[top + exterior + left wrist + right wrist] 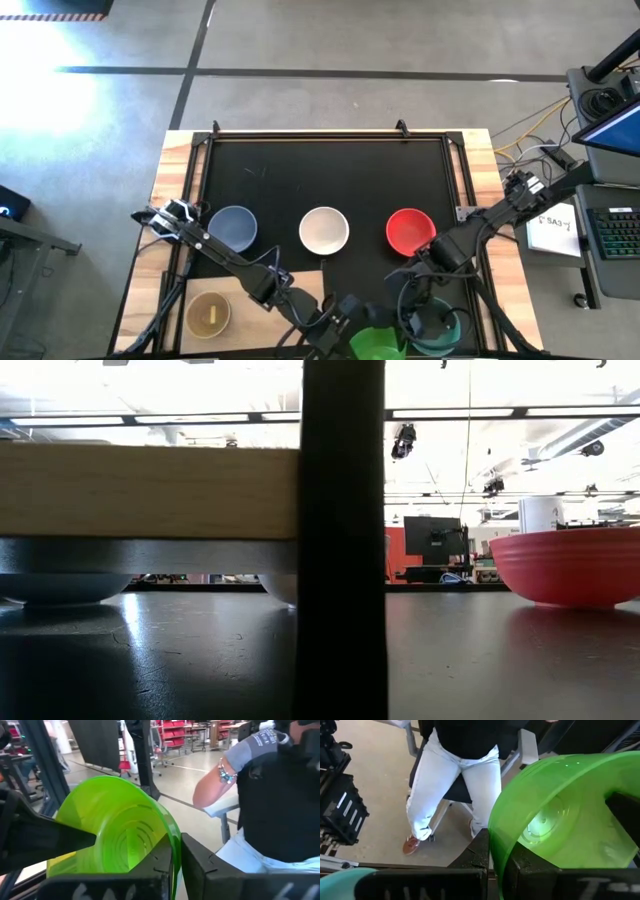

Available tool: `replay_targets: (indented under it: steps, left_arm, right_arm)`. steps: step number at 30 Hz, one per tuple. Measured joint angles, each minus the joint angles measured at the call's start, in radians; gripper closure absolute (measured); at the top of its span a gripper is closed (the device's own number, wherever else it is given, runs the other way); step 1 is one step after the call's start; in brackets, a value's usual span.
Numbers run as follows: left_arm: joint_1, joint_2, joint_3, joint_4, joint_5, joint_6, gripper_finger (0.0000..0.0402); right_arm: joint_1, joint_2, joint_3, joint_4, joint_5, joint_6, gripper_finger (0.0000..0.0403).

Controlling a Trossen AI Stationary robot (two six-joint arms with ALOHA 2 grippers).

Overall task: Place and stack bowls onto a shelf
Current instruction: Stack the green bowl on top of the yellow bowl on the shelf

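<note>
A green bowl (378,345) hangs at the table's near edge, between my left gripper (355,325) and my right gripper (405,320); both are shut on it. On the black mat stand a slate-blue bowl (233,228), a white bowl (324,230) and a red bowl (410,230), side by side on their bases. A tan bowl (208,312) sits on the wood at the near left. A teal bowl (445,332) sits below my right arm. In the low view the light-wood shelf (150,490) shows as a board at the upper left. My left gripper (176,855) pinches the green bowl's rim wall (173,837), one finger (152,865) inside the bowl and one outside. The bowl stands on edge, clear of the table. My right gripper (497,850) pinches the rim wall (495,827) at another place, a finger on each face.
A seated person (455,775) is just beyond the table's near edge, an arm (215,785) stretched toward it. A black upright post (343,540) stands before the low camera. A keyboard and papers (555,225) lie off the table's right side.
</note>
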Motion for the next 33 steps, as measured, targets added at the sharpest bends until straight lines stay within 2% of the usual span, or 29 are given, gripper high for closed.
replay_targets:
  steps: [6,11,25,31,33]
  left_arm:
    - [0.002,0.000,0.000,-0.012,0.020,0.001,0.0400]
    - [0.005,0.000,0.000,-0.019,0.028,0.014,0.0401]
    - [0.018,0.000,0.000,-0.028,0.066,0.018,0.0401]
    - [0.024,-0.014,0.001,-0.058,0.063,0.028,0.0401]
    - [0.028,-0.021,0.001,-0.077,0.055,0.025,0.0401]
  right_arm:
    - [0.001,0.002,0.000,0.020,-0.001,0.032,0.0392]
    - [0.001,0.001,0.000,0.032,-0.003,0.060,0.0375]
    - [0.002,-0.005,0.000,0.032,0.002,0.102,0.0285]
    - [-0.003,-0.012,0.026,0.033,0.018,0.220,0.0245]
    - [-0.005,-0.014,0.041,0.018,0.060,0.257,0.0232]
